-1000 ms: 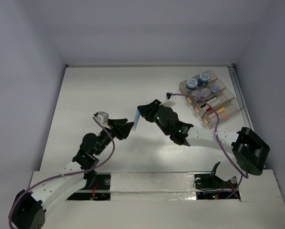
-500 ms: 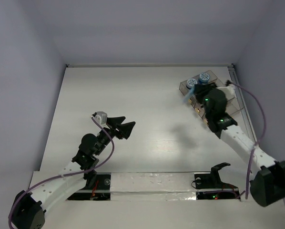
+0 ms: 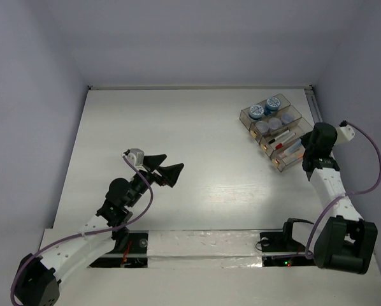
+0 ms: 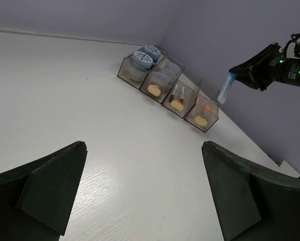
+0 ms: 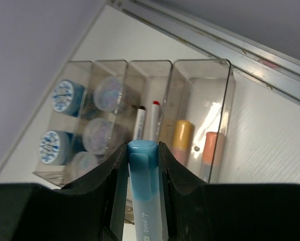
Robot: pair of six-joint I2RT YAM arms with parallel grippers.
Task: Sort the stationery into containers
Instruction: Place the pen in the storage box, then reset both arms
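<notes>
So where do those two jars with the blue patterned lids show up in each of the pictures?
Top external: blue-lidded jars, upper right, in the organiser tray's farthest compartment.
Left wrist: top centre, in the tray's leftmost compartment.
Right wrist: far left, one above the other.
Shared landmark: the smoky organiser tray that holds them.

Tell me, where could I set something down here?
Wide bare tabletop lies between the left pincer and the tray. Crowded: the tray's corner, where the right pincer holds a blue pen.
</notes>
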